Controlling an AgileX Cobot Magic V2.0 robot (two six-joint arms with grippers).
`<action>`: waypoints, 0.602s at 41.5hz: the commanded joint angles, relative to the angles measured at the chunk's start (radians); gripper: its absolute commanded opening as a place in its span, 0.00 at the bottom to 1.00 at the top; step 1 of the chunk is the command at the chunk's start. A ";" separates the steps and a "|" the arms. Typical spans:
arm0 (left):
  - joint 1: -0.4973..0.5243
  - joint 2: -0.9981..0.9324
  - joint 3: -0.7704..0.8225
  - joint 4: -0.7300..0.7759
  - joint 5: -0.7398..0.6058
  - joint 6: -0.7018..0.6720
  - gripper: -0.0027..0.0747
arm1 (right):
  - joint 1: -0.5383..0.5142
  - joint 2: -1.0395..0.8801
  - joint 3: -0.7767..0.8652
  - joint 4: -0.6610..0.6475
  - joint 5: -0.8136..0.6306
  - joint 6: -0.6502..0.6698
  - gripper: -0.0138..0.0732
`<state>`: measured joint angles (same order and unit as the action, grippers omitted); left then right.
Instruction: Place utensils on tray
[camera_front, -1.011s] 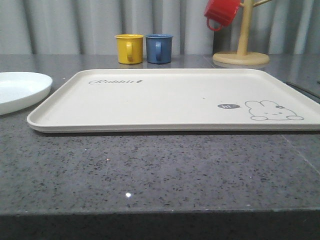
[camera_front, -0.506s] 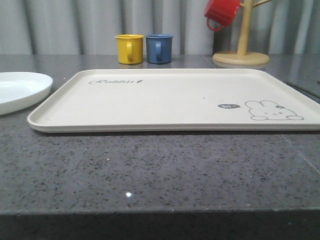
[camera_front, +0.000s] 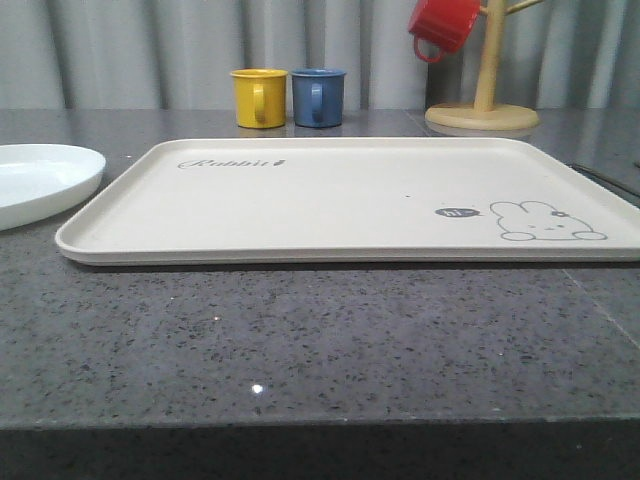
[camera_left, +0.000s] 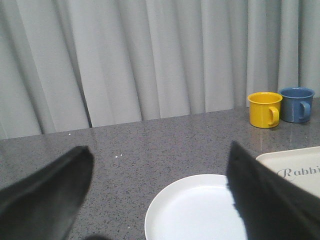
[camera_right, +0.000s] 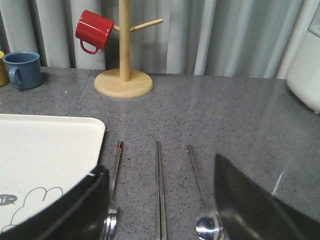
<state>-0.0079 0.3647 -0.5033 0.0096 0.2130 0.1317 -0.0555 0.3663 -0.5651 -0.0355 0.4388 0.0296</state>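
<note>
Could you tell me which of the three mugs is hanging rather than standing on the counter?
The red mug: it hangs from the wooden mug tree, while the yellow mug and blue mug stand on the counter.

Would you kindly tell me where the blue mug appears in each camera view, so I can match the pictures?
Front view: blue mug behind the tray, right of the yellow mug.
Left wrist view: blue mug at the right edge, touching the yellow mug.
Right wrist view: blue mug at the left edge, beyond the tray.
Shared landmark: the tray.
</note>
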 joint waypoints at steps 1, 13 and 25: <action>0.000 0.016 -0.036 -0.015 -0.081 -0.009 0.94 | -0.004 0.015 -0.034 -0.005 -0.073 -0.003 0.87; 0.000 0.029 -0.036 -0.043 -0.083 -0.009 0.82 | -0.004 0.015 -0.034 -0.005 -0.073 -0.003 0.87; -0.106 0.255 -0.180 -0.057 0.119 0.038 0.81 | -0.004 0.015 -0.034 -0.005 -0.073 -0.003 0.87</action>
<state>-0.0691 0.5380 -0.5950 -0.0354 0.3252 0.1425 -0.0555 0.3663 -0.5651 -0.0355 0.4411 0.0296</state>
